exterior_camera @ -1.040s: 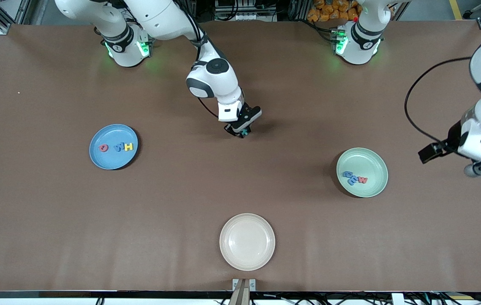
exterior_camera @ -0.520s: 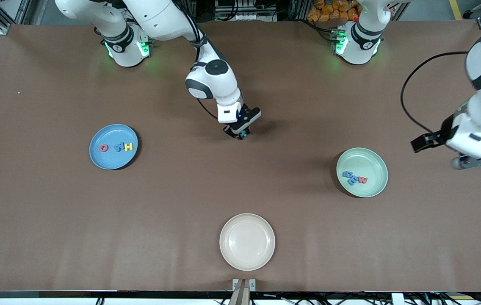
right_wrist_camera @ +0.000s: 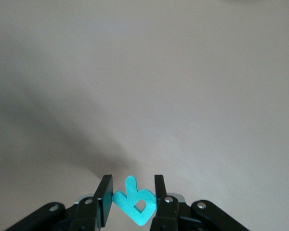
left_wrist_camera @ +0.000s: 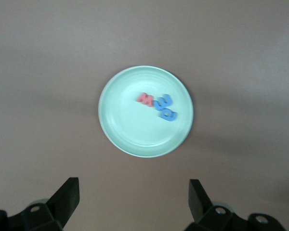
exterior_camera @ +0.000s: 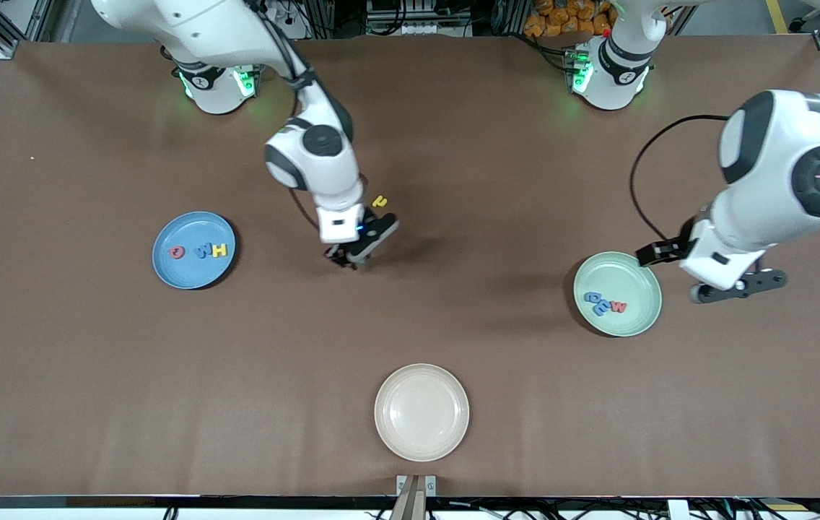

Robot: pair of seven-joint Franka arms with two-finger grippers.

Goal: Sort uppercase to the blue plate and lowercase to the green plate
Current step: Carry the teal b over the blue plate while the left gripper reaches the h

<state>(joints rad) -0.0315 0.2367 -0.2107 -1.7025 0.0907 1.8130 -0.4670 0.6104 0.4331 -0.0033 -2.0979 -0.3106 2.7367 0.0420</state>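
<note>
The blue plate already holds a red Q, a blue M and a yellow H. The green plate holds three lowercase letters, two blue and one red. The right gripper, over bare table between the plates, pinches the teal R, probably bound for the blue plate. A yellow lowercase letter lies on the table and remains to be sorted. The left gripper hovers wide open and empty just beside the green plate. A cream plate sits unused.

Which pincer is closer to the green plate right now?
Left. The left pincer hovers open beside the green plate; the right pincer, holding the teal letter, is mid-table.
</note>
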